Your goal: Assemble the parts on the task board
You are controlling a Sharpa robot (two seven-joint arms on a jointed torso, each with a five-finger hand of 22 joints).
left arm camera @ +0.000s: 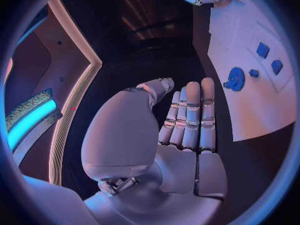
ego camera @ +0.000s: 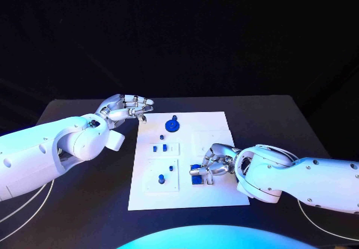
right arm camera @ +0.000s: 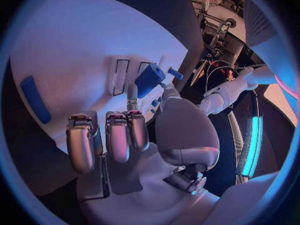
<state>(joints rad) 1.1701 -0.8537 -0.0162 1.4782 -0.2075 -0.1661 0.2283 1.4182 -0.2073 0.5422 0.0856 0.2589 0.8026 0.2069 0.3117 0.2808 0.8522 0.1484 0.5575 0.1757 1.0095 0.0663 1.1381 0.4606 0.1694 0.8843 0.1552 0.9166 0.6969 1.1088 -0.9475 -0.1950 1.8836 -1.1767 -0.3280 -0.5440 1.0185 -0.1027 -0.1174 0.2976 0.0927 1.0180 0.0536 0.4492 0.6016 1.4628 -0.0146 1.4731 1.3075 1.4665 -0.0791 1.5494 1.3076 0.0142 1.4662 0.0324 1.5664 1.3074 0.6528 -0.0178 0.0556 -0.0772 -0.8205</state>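
Black table (ego camera: 82,176), dark backdrop, white task board (ego camera: 217,194) centred between both arms. Judged partway thru: blue gear-like disc (ego camera: 172,125) sits at board's far end, two small blue pieces (ego camera: 160,148) in the mid panel, blue peg (ego camera: 161,179) standing in the near-left panel w/ another small blue bit (ego camera: 171,168) just beside it. Can't tell from head view whether those are fully seated. Right hand (ego camera: 211,165) over board's right side, pinching a blue block (right arm camera: 149,80) between thumb and a finger, other fingers curled; block held just above board, looks not yet inserted. Recessed square panel (ego camera: 208,140) on far right appears unfilled, prob. still to do. Left hand (ego camera: 125,107) off board's far-left corner, fingers partly bent and pressed together, holding nothing, near but apart from disc. Remaining, by guess: place held block, fill the open panel.
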